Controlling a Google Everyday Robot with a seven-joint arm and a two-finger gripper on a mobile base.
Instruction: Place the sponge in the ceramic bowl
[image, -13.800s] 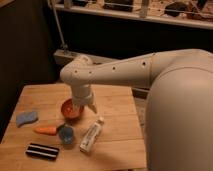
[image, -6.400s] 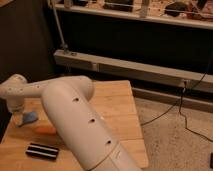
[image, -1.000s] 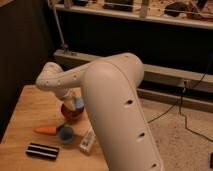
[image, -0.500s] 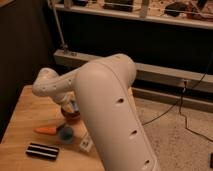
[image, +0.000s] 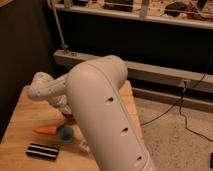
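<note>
My gripper (image: 64, 109) hangs down from the white wrist at the left of the table, right over the ceramic bowl (image: 69, 118). Only a sliver of the reddish-orange bowl shows beneath it. The big white arm (image: 102, 115) fills the middle of the camera view and hides most of the bowl and the gripper's end. The sponge is hidden; no light-blue pad lies on the visible tabletop.
On the wooden table (image: 22, 117) an orange carrot (image: 47, 130) lies in front of the bowl, with a small blue cup (image: 65, 132) beside it. A black striped bar (image: 42, 151) is near the front edge. A white bottle (image: 84, 146) peeks out by the arm.
The sponge that lay at the table's left in the oldest frame is gone from there. Over the last second the wrist shifted slightly left and stayed over the bowl.
</note>
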